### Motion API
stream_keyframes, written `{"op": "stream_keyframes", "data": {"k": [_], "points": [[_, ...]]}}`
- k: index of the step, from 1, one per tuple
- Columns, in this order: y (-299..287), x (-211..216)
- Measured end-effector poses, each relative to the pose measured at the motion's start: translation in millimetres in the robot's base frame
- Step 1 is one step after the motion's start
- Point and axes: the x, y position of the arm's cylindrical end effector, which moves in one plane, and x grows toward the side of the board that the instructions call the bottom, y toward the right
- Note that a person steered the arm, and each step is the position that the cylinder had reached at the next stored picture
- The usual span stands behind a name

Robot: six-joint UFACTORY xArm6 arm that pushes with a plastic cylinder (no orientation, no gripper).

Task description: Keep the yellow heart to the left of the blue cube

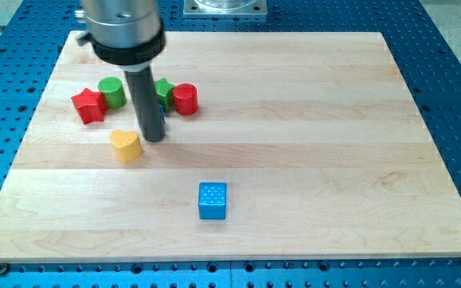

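Yellow heart [126, 146]: left-centre of worktop [310, 104]; light, rigid, likely slides easily; push its flat side.
Blue cube [212, 200]: toward the near edge, well apart.
My tip [155, 138]: just beside the heart.
Claw: none fitted.

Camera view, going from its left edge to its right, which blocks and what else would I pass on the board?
Red star block → green cylinder → yellow heart → my tip → red cylinder → blue cube. A green block behind the rod is left out, being partly hidden.

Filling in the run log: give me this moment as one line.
my tip: beside yellow heart, its right | yellow heart: left of blue cube, apart | task condition: holds
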Motion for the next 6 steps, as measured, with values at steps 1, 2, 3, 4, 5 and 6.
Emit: {"op": "stream_keyframes", "data": {"k": [1, 2, 3, 4, 5, 6], "points": [[-4.5, 37.3], [-5.1, -24.9], [-55.0, -25.1], [-51.2, 31.9], [-37.0, 66.8], [-35.9, 78.6]]}}
